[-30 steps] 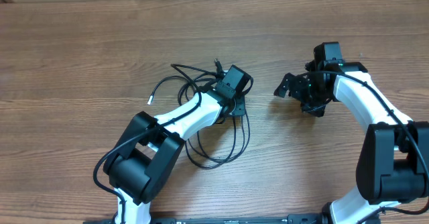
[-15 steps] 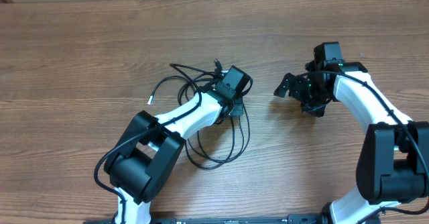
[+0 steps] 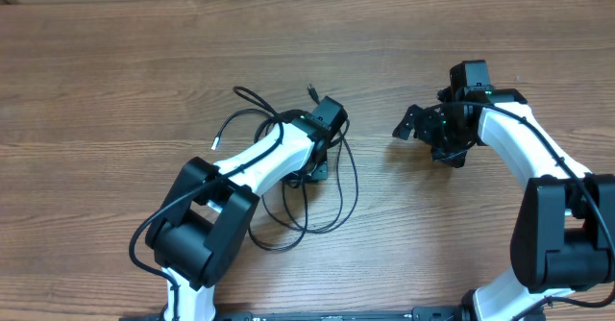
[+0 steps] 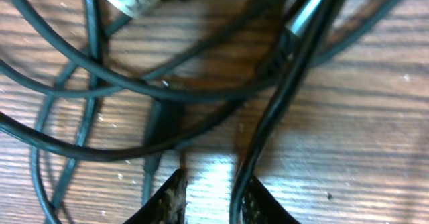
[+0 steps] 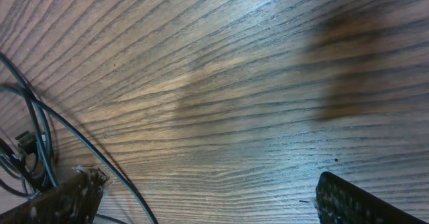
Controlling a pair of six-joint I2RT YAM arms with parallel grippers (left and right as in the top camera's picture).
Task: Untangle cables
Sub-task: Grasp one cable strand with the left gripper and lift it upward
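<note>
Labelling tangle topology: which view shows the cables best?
Overhead: it shows the cables whole, with loops and loose ends around the left arm, which hides some. Left wrist gives only a close-up of a few crossing strands. Right wrist catches a few more at its left edge.

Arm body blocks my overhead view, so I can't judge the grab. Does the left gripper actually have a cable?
Observer: Left wrist view: the left gripper has its jaws narrowly apart. One strand runs between the tips against one finger, with table showing beside it. It doesn't look pinched.
Operator: Right side carrying anything?
Observer: No. The right gripper is wide open, with only table between its fingers. The cables pass just beside one fingertip.
</note>
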